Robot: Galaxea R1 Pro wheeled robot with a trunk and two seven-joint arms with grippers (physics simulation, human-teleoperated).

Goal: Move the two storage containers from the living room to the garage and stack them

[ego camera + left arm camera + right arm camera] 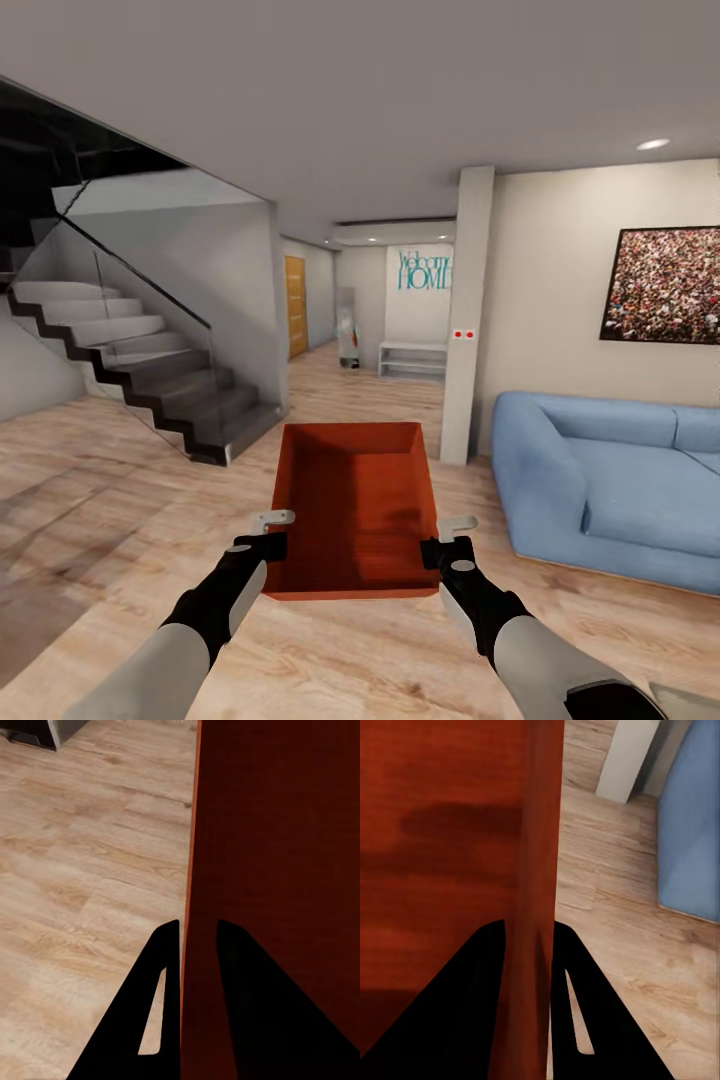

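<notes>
- Living room: wood plank floor [90, 480], blue sofa [610, 480] at the right, staircase [140, 370] at the left, a hallway with an orange door [295, 305] ahead. The garage is not in sight; judged, the carry is at an early stage.
- Container [355, 510]: one red-orange open bin, held off the floor in front of the trunk between both arms, empty as far as its inside shows.
- Handling, judged: stiff straight walls, likely light, smooth and so prone to slip. The long side rims are the sound places to hold, one per arm, kept level.
- Left gripper [268, 535]: closed on the bin's left wall, one finger inside and one outside in the left wrist view [199, 945].
- Right gripper [450, 540]: closed likewise on the right wall, straddling the rim [529, 945].
- Hidden or unclear: the bin's underside and near outer face; the second bin; the sofa, cut off at the frame edge; small items at the hallway's far end, too blurred to name.
</notes>
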